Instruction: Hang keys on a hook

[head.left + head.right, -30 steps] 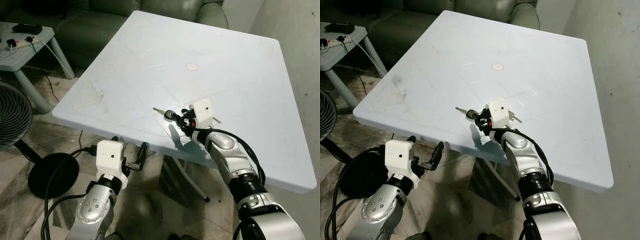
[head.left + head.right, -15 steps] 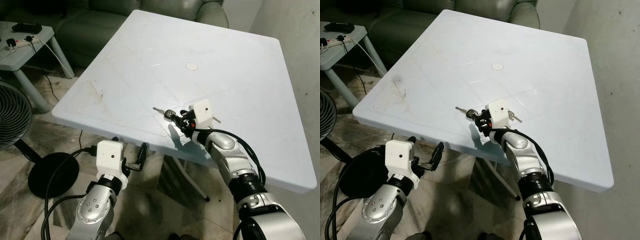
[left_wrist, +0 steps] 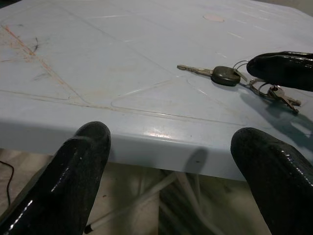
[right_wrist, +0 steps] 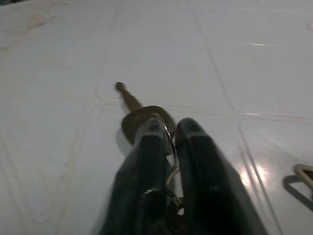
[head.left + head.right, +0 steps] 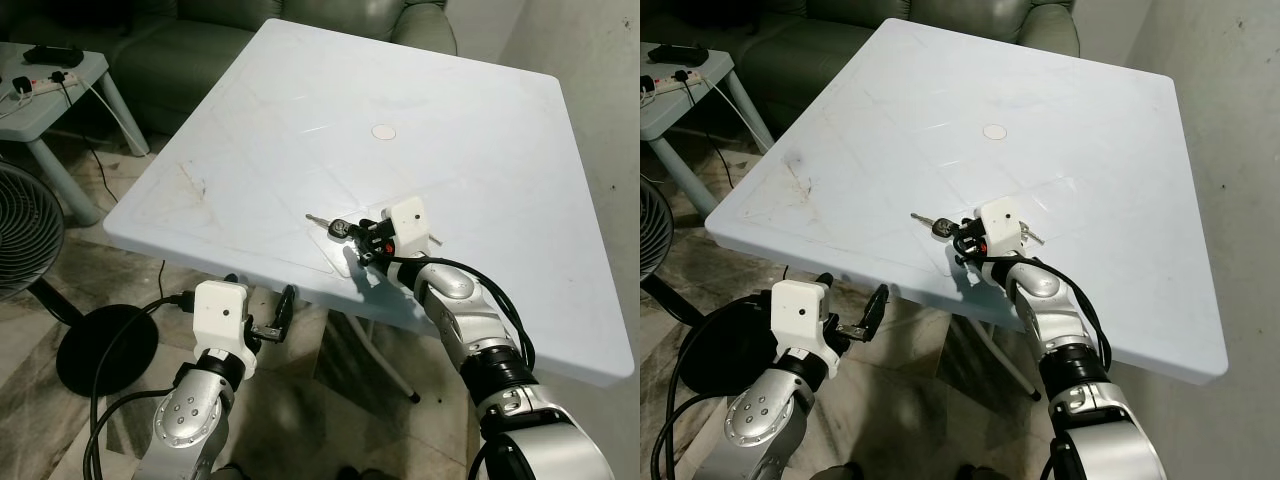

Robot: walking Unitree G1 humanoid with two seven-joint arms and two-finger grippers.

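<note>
Keys [image 5: 340, 228] on white table [image 5: 480, 150]

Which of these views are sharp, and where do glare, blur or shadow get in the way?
Head views: sharp, evenly lit; the right gripper casts a small shadow on the table. Right wrist view: soft, the near fingers blurred, the keys dim, glare on the tabletop. Left wrist view: keys crisp, the left gripper fingers blurred close up.

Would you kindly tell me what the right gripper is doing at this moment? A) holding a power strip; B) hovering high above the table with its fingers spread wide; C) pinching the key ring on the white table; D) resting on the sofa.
C: the right gripper has its fingers nearly closed around the ring of the keys, which lie on the white table.
</note>
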